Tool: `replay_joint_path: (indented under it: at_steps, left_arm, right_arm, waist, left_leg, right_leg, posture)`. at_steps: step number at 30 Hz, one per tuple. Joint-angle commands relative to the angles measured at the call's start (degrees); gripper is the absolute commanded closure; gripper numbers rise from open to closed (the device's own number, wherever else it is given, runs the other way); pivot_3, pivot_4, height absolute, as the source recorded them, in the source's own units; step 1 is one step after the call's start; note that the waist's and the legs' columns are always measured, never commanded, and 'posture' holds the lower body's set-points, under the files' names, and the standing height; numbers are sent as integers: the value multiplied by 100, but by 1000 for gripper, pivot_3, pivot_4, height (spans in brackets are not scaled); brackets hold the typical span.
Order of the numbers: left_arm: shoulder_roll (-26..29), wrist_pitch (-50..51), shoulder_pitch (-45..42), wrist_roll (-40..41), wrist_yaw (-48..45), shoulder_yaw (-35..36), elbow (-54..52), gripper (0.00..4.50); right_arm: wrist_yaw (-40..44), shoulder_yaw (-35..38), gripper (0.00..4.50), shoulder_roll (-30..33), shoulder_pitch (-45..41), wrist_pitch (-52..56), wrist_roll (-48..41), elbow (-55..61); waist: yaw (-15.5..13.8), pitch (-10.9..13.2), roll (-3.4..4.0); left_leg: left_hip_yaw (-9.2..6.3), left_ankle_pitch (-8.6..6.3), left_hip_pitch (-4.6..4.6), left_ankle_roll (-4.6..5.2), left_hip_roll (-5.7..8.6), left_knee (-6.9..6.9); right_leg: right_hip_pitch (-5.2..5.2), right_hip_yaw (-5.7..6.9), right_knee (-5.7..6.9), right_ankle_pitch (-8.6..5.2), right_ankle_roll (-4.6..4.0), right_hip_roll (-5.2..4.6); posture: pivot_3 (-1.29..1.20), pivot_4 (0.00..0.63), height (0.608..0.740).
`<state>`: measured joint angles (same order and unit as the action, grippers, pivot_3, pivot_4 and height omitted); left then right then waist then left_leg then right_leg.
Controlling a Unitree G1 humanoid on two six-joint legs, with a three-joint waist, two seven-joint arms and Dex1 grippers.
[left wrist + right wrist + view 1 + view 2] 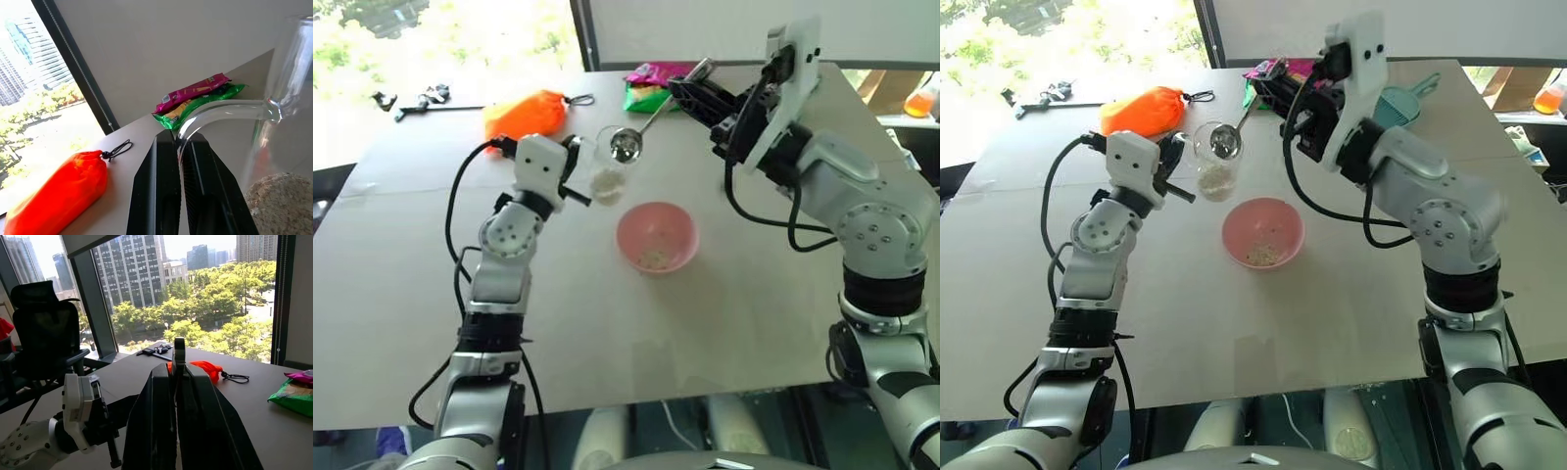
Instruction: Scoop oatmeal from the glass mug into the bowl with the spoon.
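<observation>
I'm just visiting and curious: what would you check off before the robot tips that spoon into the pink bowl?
1. Spoon held by right gripper: ok, shut on the handle.
2. Glass mug steadied: ok, left gripper shut on its handle.
3. Oatmeal on the spoon: not ok, it is empty.
4. Spoon above the bowl: not ok, it hangs at the mug's rim.
5. Bowl upright, some oatmeal inside: ok.
6. Orange pouch and snack packets out of the way: ok.

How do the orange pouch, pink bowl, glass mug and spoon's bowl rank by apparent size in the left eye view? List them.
1. Orange pouch and pink bowl: alike, unranked.
2. Glass mug.
3. Spoon's bowl.
</observation>
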<state>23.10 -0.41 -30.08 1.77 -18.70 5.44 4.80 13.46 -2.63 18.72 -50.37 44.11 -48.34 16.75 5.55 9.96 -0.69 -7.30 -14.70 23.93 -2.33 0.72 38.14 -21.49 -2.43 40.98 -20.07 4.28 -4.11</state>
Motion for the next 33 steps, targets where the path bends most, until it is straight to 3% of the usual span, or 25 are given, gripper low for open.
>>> replay_joint_path:
  at_steps: [1, 4, 5, 8, 10, 11, 14, 16, 23, 33]
  left_arm:
    - [-86, 45, 19, 147, 126, 126, -444, 4437]
    - [-225, 167, 58, 213, 171, 107, -564, 4437]
    - [-273, 221, 79, 230, 195, 112, -606, 4500]
    - [-430, 419, 182, 338, 302, 204, -700, 4500]
    - [-526, 536, 272, 461, 369, 317, -746, 4500]
    - [-562, 598, 322, 517, 420, 379, -760, 4500]
    - [-733, 794, 502, 814, 589, 631, -804, 4500]
    - [-834, 870, 632, 977, 712, 812, -795, 4500]
    - [-941, 623, 829, 1223, 869, 1239, -559, 4500]
    - [-939, -75, 1134, 1172, 783, 1294, -155, 4500]
  right_arm:
    - [389, -285, 4500, -263, -145, -254, 332, -227]
    - [691, -426, 4500, -461, -95, -465, 671, -574]
    - [760, -489, 3947, -475, -85, -571, 857, -675]
    - [937, -534, 3178, -459, -78, -716, 1167, -717]
    - [1018, -462, 2331, -399, -87, -815, 1313, -624]
    - [1054, -397, 1660, -344, -79, -855, 1370, -568]
    - [1197, -50, 527, -50, 41, -882, 1333, -268]
    - [1370, 182, 527, 282, 242, -843, 1276, 1]
    - [1736, 372, 527, 1390, 1711, -1818, 2435, 75]
    - [1578, 701, 527, 1336, 3277, -2670, 3082, -86]
  waist:
    - [0, 0, 0]
    - [-8, 0, 0]
    - [-17, 0, 0]
    - [-18, 0, 0]
    - [-16, 0, 0]
    - [-12, 0, 0]
    - [-13, 0, 0]
    - [-27, 0, 0]
    - [-134, -3, -5]
    - [-172, -3, -6]
  left_leg:
    - [-1, 0, 0, 0, 0, 0]
    - [-1, 0, 0, 0, 1, 3]
    - [0, 0, 0, 0, 2, 3]
    - [-3, 0, 0, -1, 2, 3]
    - [-1, 0, 0, -1, 2, 3]
    - [-2, 0, 0, -1, 2, 3]
    - [-2, 0, 0, -1, 0, 2]
    - [-2, 0, 0, -1, 1, 3]
    - [5, 0, 0, 0, 2, 4]
    - [6, 0, -8, 0, 1, 4]
  right_leg:
    - [0, 0, 1, 0, 0, 0]
    - [0, 0, 0, 0, 0, 0]
    - [0, 0, 0, 0, 0, -1]
    - [1, 1, -1, 0, 0, -1]
    - [1, 1, -1, 0, 0, -2]
    - [1, 1, -1, 0, 0, -2]
    - [0, 1, 0, 0, 0, -1]
    - [1, 1, -3, 0, 0, -2]
    - [3, -3, -2, 0, 0, -3]
    - [12, -3, -5, 0, 1, -3]
  posture:
    - [0, 150, 740]
    - [0, 150, 740]
    - [0, 150, 740]
    - [0, 150, 740]
    - [0, 150, 740]
    - [0, 150, 740]
    - [0, 150, 740]
    - [0, 150, 740]
    - [0, 150, 740]
    - [0, 150, 740]
